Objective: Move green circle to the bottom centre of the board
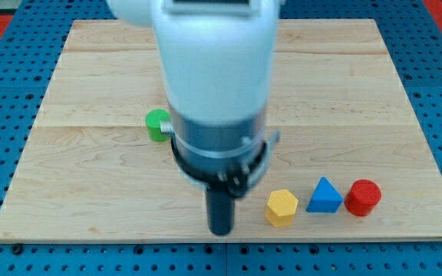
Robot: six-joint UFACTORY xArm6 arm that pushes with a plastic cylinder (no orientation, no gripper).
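Approach stage: the green circle (pixel 157 124) has yet to be pushed toward the bottom centre.

Camera view: the bare rod's tip (pixel 220 229), holding nothing, rests near the pale wooden board's (pixel 344 92) bottom edge, below-right of the cylinder at mid-left. It likely must circle above it, then push down-right. Yellow hexagon (pixel 282 207), blue triangle (pixel 324 196) and red cylinder (pixel 363 197) line the bottom right.

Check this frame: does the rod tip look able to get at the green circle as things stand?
Probably yes. My tip sits near the board's bottom edge, below and to the right of the green circle; no block lies between them, the others sit off to the view's right.
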